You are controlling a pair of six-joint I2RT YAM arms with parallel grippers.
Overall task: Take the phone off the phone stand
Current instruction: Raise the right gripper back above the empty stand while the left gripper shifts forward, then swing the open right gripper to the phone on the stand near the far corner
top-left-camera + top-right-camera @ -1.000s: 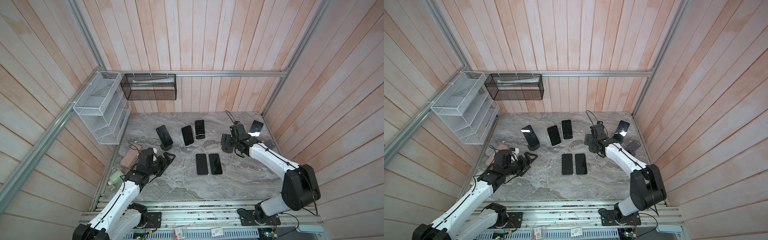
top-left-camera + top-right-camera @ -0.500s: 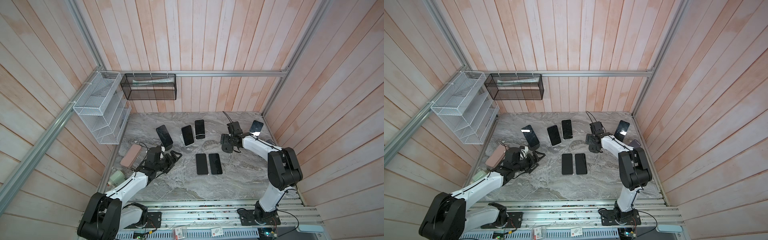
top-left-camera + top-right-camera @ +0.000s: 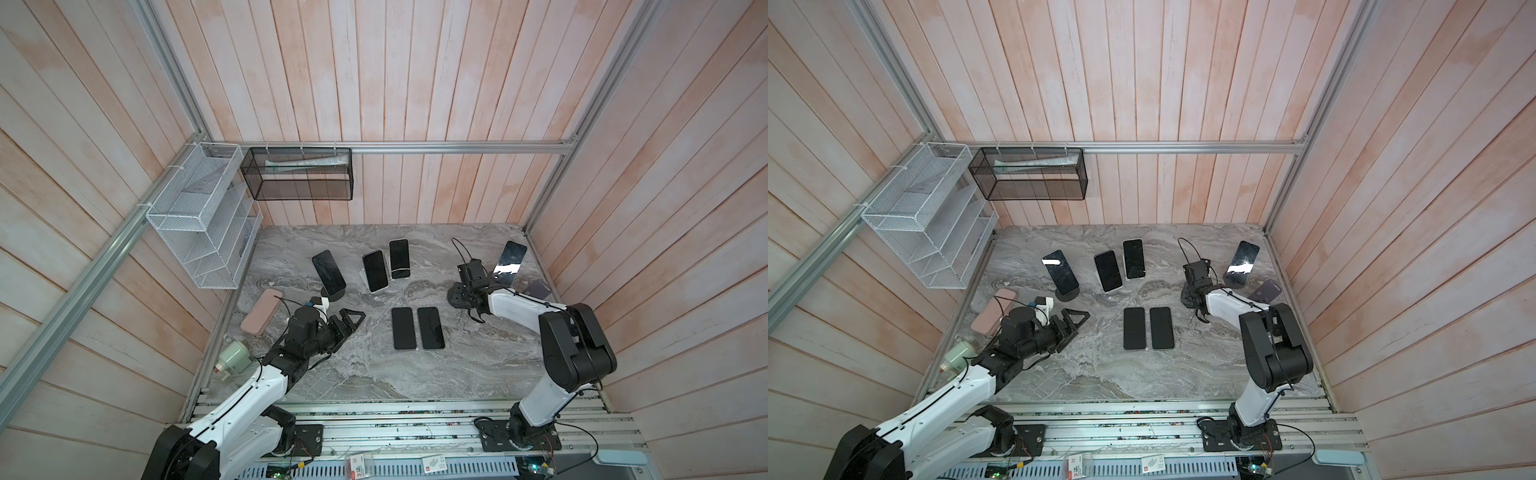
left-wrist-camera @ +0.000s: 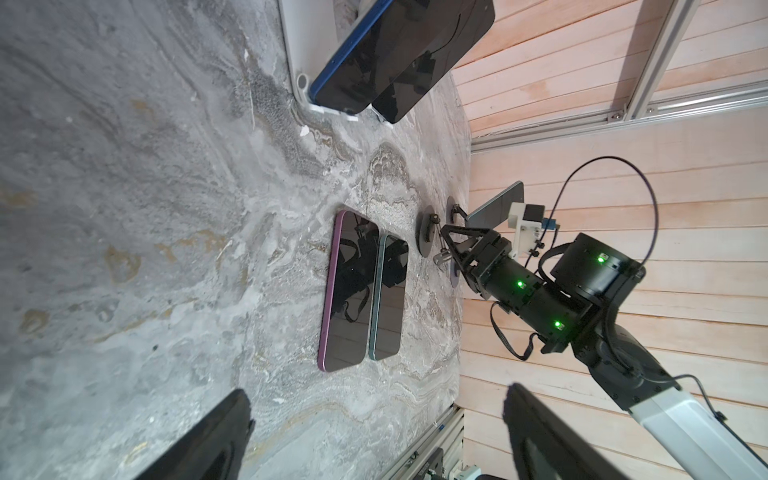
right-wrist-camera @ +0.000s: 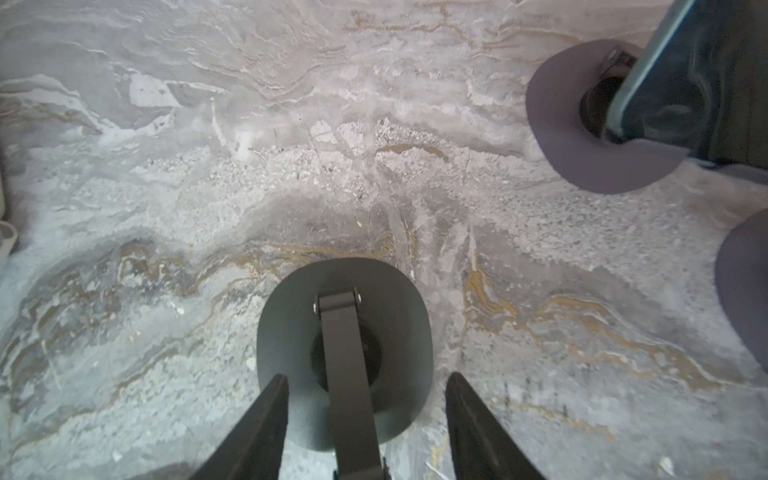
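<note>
— Bright, even light from above; soft shadows on the bench [image 3: 353, 374]. Glare?
— White streak on the propped phone [image 3: 510, 261]. Wall planks [image 3: 415, 83] bow at edges; the right claw [image 5: 369, 376] looks soft.

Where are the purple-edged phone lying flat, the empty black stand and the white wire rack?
purple-edged phone [image 4: 349, 291]: left wrist view, screen middle.
empty black stand [image 5: 286, 332]: right wrist view, round base.
white wire rack [image 3: 191, 187]: a top view, mesh side panel.

Phone [image 3: 510, 257] on stand [image 5: 555, 124], far right
</note>
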